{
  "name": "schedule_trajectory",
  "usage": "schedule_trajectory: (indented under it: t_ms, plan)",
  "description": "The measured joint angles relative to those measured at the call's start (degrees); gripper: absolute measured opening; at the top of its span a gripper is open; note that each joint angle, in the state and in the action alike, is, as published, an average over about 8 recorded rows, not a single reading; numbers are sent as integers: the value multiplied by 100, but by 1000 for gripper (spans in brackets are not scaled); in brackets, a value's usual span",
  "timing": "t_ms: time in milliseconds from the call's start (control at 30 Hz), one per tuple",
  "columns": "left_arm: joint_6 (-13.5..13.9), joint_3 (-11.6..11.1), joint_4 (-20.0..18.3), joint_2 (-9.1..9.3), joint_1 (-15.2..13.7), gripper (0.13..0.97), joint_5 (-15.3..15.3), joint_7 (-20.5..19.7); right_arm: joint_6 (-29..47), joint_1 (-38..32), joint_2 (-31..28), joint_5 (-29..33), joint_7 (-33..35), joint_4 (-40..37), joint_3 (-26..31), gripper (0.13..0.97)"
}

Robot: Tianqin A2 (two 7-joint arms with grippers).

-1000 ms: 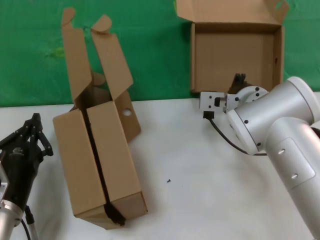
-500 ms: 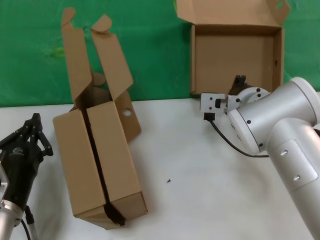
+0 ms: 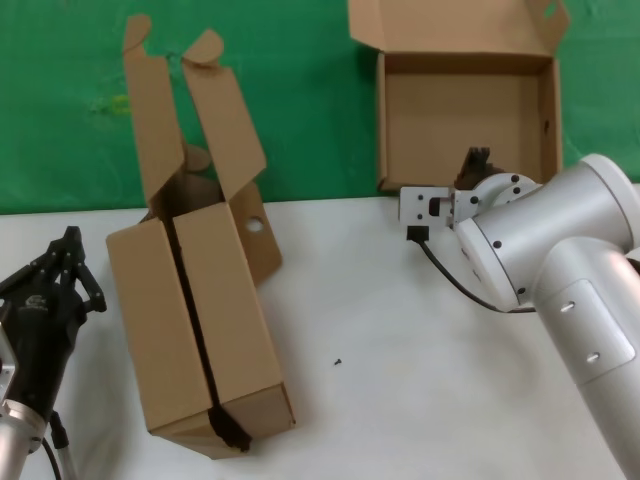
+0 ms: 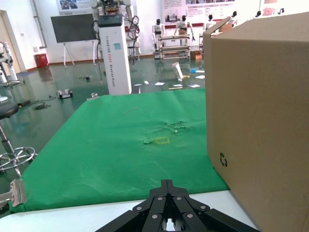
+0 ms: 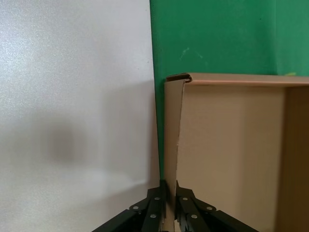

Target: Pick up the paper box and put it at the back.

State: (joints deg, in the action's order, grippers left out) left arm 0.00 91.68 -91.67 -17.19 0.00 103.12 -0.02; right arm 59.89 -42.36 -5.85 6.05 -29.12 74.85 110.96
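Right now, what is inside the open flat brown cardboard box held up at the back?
The flat brown cardboard mailer box shows only a bare cardboard bottom. Its lowest part is covered by the right tool, shut on its wall.

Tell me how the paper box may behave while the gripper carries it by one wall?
The paper box looks empty, so probably light. The right gripper pinches only one thin wall, which may flex or let the box swing. Its open lid could flap.
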Motion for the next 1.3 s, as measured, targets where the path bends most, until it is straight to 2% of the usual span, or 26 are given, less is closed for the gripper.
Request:
schedule_trajectory:
  t_ms: [133, 400, 533, 800, 833, 1000, 1100, 1133, 1300]
  plan:
    - [0, 0, 0, 0, 0, 143, 0, 0, -37, 3, -1, 13, 48, 0, 0, 166]
    - [0, 0, 0, 0, 0, 143, 0, 0, -177, -15, 16, 134, 117, -41, -3, 252]
    - [0, 0, 0, 0, 0, 143, 0, 0, -264, -39, 28, 220, 144, -83, -17, 252]
    - [0, 0, 0, 0, 0, 143, 0, 0, -331, -26, 47, 256, 238, -72, -64, 409]
    - [0, 0, 0, 0, 0, 143, 0, 0, -325, -19, 47, 254, 251, -56, -70, 409]
    - [0, 0, 0, 0, 0, 143, 0, 0, -214, 49, 31, 183, 325, 110, -109, 547]
    - [0, 0, 0, 0, 0, 143, 0, 0, -82, 132, 12, 59, 369, 324, -150, 630]
    - [0, 0, 0, 0, 0, 143, 0, 0, -28, 170, 6, 3, 380, 429, -171, 630]
    - [0, 0, 0, 0, 0, 143, 0, 0, 246, 403, -10, -321, 392, 1150, -327, 745]
